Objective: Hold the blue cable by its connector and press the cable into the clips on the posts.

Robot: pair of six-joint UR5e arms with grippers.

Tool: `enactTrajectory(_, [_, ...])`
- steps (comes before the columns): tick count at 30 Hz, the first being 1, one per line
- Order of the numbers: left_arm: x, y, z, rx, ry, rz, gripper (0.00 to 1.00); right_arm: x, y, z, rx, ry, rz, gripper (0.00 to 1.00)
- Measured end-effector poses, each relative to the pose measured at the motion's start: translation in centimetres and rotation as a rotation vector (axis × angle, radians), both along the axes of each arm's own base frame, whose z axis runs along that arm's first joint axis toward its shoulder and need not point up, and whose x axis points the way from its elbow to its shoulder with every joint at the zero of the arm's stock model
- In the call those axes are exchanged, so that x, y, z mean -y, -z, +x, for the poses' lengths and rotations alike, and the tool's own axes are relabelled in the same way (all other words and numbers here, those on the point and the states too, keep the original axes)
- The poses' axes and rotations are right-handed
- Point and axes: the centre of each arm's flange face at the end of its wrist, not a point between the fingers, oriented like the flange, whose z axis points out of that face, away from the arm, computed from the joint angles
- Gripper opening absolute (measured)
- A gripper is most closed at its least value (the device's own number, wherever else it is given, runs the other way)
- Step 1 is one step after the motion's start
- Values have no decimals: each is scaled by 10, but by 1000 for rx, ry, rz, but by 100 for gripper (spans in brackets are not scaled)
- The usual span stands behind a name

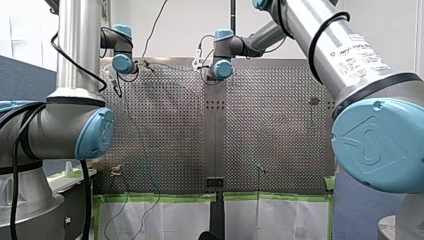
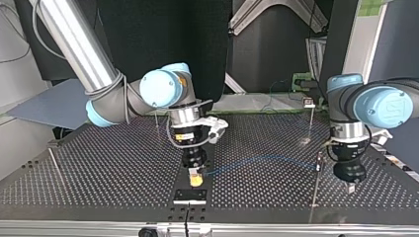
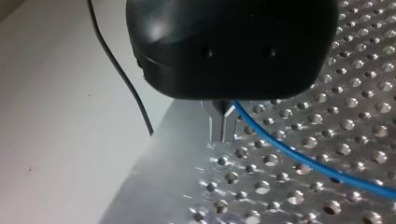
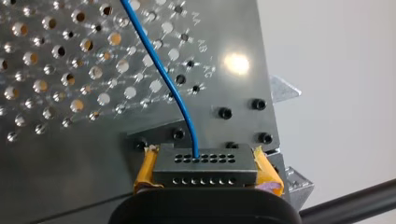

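My right gripper (image 2: 196, 178) is clamping its yellow pads (image 4: 145, 170) on the connector (image 4: 205, 168), near the middle of the table's (image 2: 99, 163) near edge in the top view. The blue cable (image 2: 262, 159) is running right toward my left gripper (image 3: 223, 125). Its metal fingers are sitting together; whether they are pinching the cable I cannot tell.

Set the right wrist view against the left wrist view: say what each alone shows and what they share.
Right wrist only: the grey connector clamped between my right gripper's yellow pads, the blue cable leaving one of its holes. Left wrist only: my left gripper's black housing and a thin black wire. Both: the blue cable over the perforated table.
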Motion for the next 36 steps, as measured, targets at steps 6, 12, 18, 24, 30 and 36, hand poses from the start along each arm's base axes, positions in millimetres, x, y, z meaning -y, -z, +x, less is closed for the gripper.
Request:
enactTrajectory(6, [6, 17, 11, -32, 32, -3, 2, -1, -1, 1, -4, -14, 0, 0])
enactTrajectory(12, [9, 23, 14, -47, 36, 16, 25, -2, 1, 0, -17, -15, 11, 0])
enactTrajectory(18, [7, 24, 13, -51, 22, 20, 79, -3, 3, -1, -27, -15, 22, 0])
enactTrajectory(24, [5, 25, 12, -59, 6, 12, 99, -3, 4, -1, -34, -15, 27, 0])
enactTrajectory(30, [5, 26, 8, -88, -19, 25, 99, -3, 4, -1, -36, -14, 29, 0])
enactTrajectory(36, [9, 17, -6, -118, -33, 59, 99, -2, 4, -3, -40, -11, 31, 0])
